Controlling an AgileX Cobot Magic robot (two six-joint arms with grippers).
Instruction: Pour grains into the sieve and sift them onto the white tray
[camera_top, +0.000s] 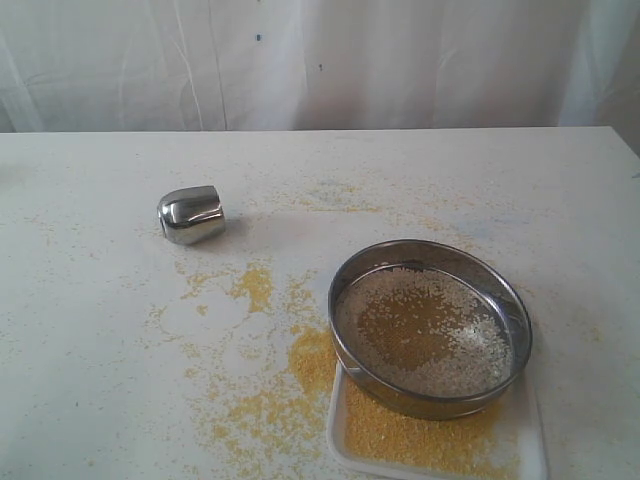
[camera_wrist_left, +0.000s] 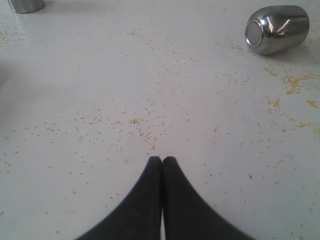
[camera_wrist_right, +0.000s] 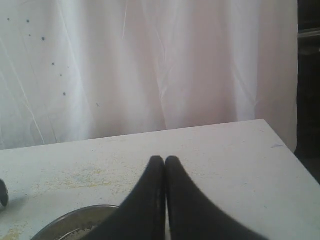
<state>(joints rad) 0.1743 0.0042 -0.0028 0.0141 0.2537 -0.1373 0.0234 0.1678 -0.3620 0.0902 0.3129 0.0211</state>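
Grains (camera_top: 425, 345) sit in three spots in your exterior view. Pale, coarser bits cover much of the mesh of the sieve (camera_top: 420, 402), thickest toward its 5 o'clock side, with barer mesh showing near the middle. Fine yellow meal lies on the white tray (camera_top: 534, 428) under the sieve. More yellow meal is scattered over the surface (camera_top: 80, 330), from the tray's 9 o'clock edge out toward 10 o'clock.

You will find the sieve resting on the tray at about 5 o'clock on the surface. The tray shows only around the sieve's 6 o'clock side. A small steel cup (camera_top: 191, 214) lies on its side at 10 o'clock from the sieve, well apart from it.

Your left gripper (camera_wrist_left: 162, 159) is pinched fully together with nothing between its tips, above speckled surface. The cup shows in its wrist view, well apart from the tips. Your right gripper (camera_wrist_right: 165, 159) is likewise pressed together and empty. A piece of the sieve's rim shows near it in its wrist view, and a white curtain (camera_wrist_right: 150, 65) hangs beyond the surface.
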